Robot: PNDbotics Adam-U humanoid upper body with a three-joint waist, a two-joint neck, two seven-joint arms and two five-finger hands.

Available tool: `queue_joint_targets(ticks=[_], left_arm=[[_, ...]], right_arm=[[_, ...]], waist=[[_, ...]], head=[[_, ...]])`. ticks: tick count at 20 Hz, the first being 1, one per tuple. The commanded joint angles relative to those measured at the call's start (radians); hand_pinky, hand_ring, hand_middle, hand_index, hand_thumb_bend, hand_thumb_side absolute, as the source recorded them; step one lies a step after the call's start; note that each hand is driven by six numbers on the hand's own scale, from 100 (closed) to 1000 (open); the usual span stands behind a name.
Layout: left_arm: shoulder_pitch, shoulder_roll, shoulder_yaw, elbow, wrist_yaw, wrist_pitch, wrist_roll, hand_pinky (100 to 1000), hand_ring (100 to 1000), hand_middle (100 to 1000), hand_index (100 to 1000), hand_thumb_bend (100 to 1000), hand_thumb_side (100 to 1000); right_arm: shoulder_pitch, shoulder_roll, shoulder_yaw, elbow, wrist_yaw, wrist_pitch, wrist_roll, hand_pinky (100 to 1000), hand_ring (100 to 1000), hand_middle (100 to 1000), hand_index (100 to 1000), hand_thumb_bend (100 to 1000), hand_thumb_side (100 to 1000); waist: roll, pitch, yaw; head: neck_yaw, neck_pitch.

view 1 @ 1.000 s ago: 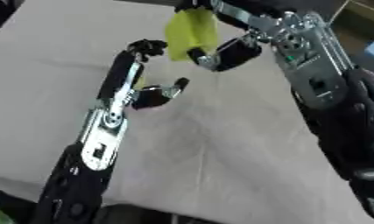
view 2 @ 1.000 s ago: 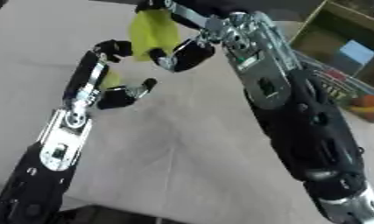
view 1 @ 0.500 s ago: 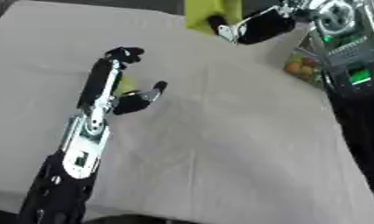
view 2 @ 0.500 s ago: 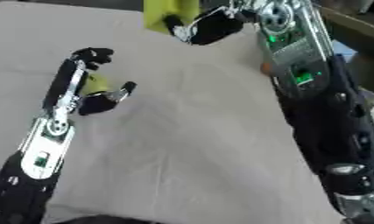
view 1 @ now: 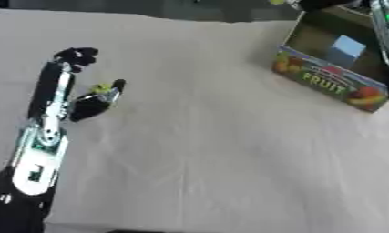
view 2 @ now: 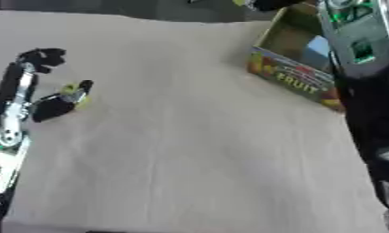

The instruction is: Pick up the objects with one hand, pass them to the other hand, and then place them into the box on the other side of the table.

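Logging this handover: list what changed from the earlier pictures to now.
The right hand carried the yellow-green object away from the left hand, toward the fruit box; it now sits mostly out of view above the box. The camera also swung right. The left hand stayed raised over the table.

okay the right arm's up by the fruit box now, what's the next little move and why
Probably carry the right hand a little further over the open box and lower it before letting go. It shows only at the top edge, just beyond the box's far corner, with something yellow-green at it. The left hand hangs over the cloth, away from the box.
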Motion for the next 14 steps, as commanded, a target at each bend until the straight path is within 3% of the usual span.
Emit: queue_joint_targets(ticks=[1,7,14], left_arm=[[-0.01,0.055,0.03,-0.038,0.03,0.014,0.026,718,708,624,796,455,280],[-0.008,0.088,0.063,-0.057,0.063,0.039,0.068,718,705,622,795,443,291],[-0.005,0.111,0.087,-0.074,0.075,0.053,0.092,719,704,622,796,447,295]], right_arm=[[-0.009,-0.067,-0.04,0.071,0.026,0.003,-0.042,926,950,310,488,100,100],[0.001,-0.093,-0.078,0.243,0.064,-0.021,-0.086,948,971,314,493,100,100],[-0.011,-0.1,-0.087,0.389,0.112,-0.063,-0.12,945,979,342,524,100,100]], waist=[[0.005,-0.013,0.003],[0.01,-0.007,0.014],[0.015,-0.001,0.026]], head=[[-0.032,-0.024],[-0.063,-0.066],[-0.081,-0.083]])
